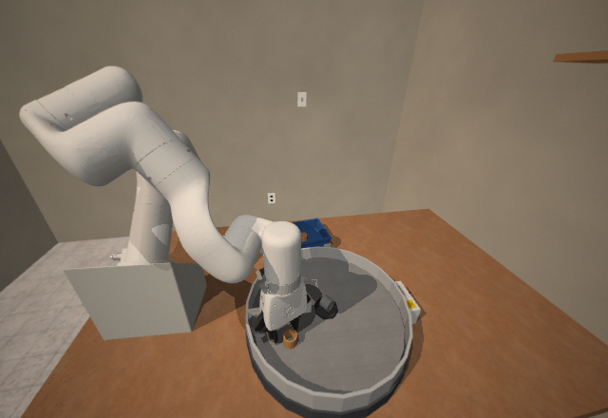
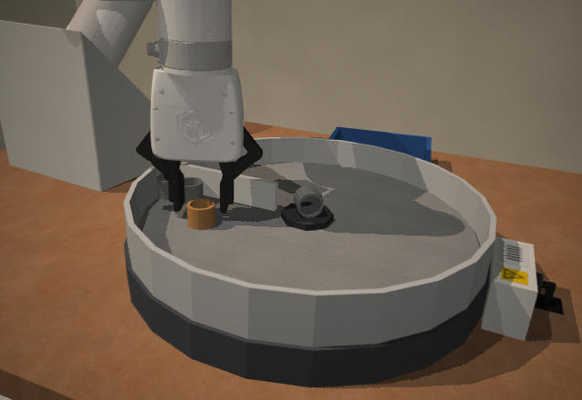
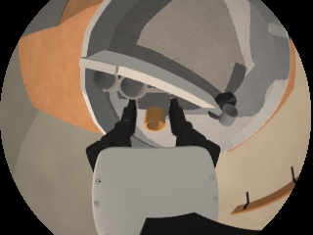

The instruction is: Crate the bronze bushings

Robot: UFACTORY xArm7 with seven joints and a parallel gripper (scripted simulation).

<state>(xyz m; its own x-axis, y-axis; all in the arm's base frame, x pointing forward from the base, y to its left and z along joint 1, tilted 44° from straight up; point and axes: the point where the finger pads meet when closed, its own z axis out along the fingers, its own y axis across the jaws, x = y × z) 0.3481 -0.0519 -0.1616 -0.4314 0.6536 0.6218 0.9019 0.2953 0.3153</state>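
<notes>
One arm reaches down into turning table (image 2: pixel 300 287), hand (image 2: pixel 199 207) vertical, fingers half open, gripping nothing. Bronze bushing (image 2: pixel 201 213) upright on table floor, between fingertips or just before them; cannot tell which.

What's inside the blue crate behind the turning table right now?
The blue crate shows one small bronze-coloured patch inside; the arm covers its left part.

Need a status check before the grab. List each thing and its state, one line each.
Claw: open, lowered into the table, fingers either side of the bronze bushing, holding nothing.
Bronze bushing: upright on the table, not gripped.
Steel bushings: upright near the rim.
Tipped steel bushing: on its side, atop the black hub.
Crate: behind the table, contents hidden here.
</notes>
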